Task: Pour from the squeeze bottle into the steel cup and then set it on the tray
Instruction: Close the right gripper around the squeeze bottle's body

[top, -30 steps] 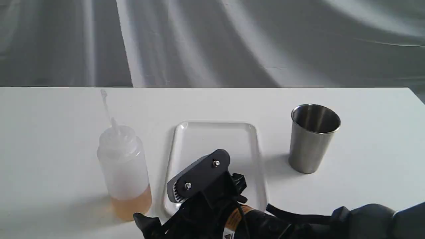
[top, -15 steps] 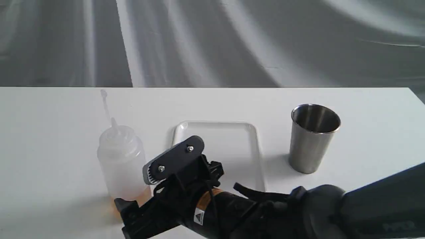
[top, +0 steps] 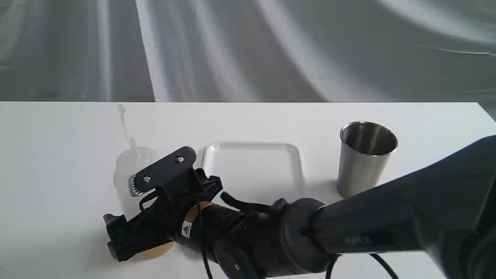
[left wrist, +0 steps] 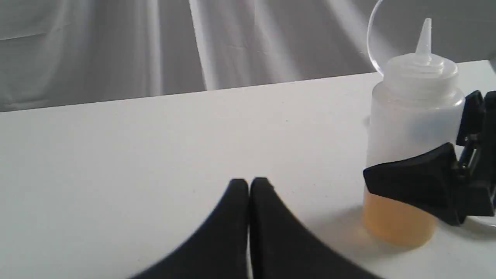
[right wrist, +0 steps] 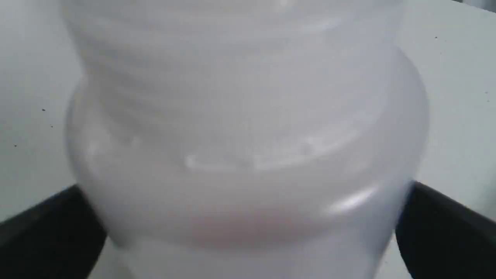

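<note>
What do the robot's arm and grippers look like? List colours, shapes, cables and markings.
The right arm is thick, rounded, matte black, with an orange band, a white triangle label, black cables and a grey plate bearing two silver screws. The right gripper and left gripper have black, tapering fingers.

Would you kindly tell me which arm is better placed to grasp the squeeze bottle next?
Right: the right gripper straddles the squeeze bottle, a finger each side. The left gripper is shut, apart from it.
</note>
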